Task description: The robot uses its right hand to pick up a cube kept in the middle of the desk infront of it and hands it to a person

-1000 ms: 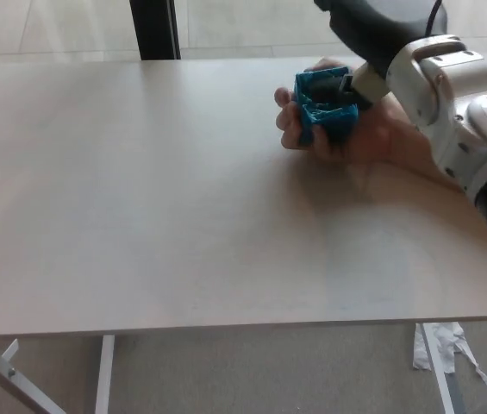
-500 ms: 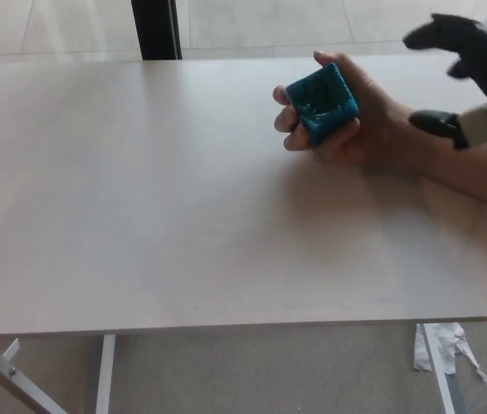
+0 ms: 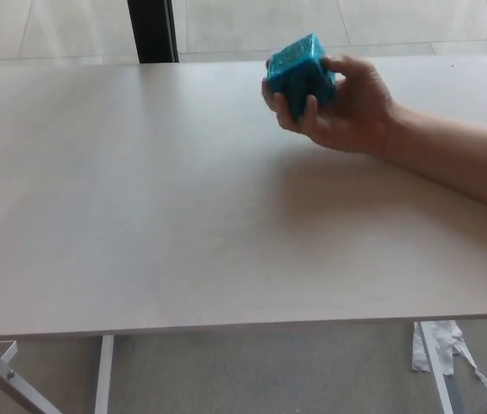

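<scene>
Cube (image 3: 301,67) sits gripped in a person's hand (image 3: 346,103) above the pale desk (image 3: 165,224); tiled floor beyond.

The table (image 3: 140,216) top looks smooth and matt, a pale wood-like laminate, on white metal legs (image 3: 103,375); the cube (image 3: 299,71) is teal, glittery and rough-textured

Looks like an office or lab test space, plain pale worktop (image 3: 183,224) on white metal legs (image 3: 103,375), grey carpet below the worktop (image 3: 269,371), large pale floor tiles beyond the worktop (image 3: 71,26), dark post behind the worktop (image 3: 152,30), scrap of white paper on the carpet (image 3: 437,345)
</scene>
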Motion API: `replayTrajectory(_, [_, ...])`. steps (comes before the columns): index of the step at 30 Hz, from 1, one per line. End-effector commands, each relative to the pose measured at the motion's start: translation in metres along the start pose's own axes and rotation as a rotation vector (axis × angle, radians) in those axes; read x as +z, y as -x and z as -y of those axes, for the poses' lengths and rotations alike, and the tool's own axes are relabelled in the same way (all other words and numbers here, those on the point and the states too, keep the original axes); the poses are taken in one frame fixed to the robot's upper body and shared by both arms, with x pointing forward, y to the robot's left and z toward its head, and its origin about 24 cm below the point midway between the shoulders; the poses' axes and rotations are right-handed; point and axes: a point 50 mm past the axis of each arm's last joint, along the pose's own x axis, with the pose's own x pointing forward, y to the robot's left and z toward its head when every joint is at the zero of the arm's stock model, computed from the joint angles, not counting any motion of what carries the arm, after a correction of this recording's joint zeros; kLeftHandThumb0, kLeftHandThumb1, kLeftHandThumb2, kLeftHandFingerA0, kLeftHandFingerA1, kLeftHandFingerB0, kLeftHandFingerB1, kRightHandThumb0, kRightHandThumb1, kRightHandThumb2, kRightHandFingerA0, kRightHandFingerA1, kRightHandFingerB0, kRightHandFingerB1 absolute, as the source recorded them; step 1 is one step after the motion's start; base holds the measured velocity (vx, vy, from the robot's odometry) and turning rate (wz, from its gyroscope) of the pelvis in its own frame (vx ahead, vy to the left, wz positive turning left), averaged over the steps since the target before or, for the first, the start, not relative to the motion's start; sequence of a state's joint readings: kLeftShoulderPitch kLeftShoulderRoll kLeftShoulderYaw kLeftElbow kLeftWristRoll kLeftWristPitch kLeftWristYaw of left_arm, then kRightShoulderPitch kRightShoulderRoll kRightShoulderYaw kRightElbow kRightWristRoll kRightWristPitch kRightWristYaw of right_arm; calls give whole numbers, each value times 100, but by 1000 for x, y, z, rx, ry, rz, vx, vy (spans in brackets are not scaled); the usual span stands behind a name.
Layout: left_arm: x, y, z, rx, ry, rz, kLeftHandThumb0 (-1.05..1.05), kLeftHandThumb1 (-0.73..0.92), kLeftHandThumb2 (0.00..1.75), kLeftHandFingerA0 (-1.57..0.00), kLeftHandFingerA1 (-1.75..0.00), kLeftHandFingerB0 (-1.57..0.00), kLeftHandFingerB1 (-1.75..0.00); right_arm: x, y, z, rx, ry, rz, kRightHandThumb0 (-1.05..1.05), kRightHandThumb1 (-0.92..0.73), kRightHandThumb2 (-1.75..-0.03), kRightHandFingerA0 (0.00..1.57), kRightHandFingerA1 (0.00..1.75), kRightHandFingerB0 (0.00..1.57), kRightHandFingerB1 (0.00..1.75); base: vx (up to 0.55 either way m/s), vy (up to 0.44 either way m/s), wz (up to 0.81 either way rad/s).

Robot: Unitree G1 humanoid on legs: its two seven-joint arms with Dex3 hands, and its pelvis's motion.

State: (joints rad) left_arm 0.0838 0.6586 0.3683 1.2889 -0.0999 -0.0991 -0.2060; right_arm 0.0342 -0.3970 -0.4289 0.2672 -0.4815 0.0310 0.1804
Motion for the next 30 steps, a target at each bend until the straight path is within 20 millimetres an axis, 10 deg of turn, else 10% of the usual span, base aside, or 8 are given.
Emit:
replayTrajectory(1, [-15,10,-29,75,-25,-50,-67,72,62,-48,-62,-50,-43,-32,220,238,-364,-302,402,-36,-54,-56,104,77,80,53,0,0,0])
replayTrajectory(6, [-13,10,-29,76,-30,-43,-66,73,61,-53,-62,-47,-41,-87,194,215,-404,-274,79,-46,-39,-78,108,112,89,69,0,0,0])
replayTrajectory(12, [-19,9,-23,85,-4,-63,-64,57,97,-53,-67,-40,-54,-165,145,138,-352,-158,-410,-55,-49,-56,104,63,93,54,0,0,0])
replayTrajectory(14, [-19,8,-21,86,-12,-64,-66,71,60,-70,-73,-55,-43,-181,131,99,-283,-133,-560,-55,-46,-84,94,67,83,63,0,0,0])
replayTrajectory(21, [-17,8,-21,90,-51,-68,-65,56,96,-61,-73,-49,-58,-197,115,26,-83,-34,-786,-59,-56,-58,105,65,69,46,0,0,0])
replayTrajectory(22, [-16,8,-22,93,-62,-70,-64,70,61,-65,-66,-54,-42,-200,114,17,-45,-33,-835,-54,-55,-58,103,61,72,50,0,0,0])
replayTrajectory(27, [-16,8,-24,87,-99,-81,-63,56,95,-52,-66,-41,-54,-198,109,-14,137,114,-838,-54,-55,-57,90,65,69,47,0,0,0])
replayTrajectory(30, [-13,8,-24,82,-100,-75,-64,72,61,-60,-60,-48,-42,-189,99,-24,208,248,-757,-47,-61,-59,71,52,62,40,0,0,0])
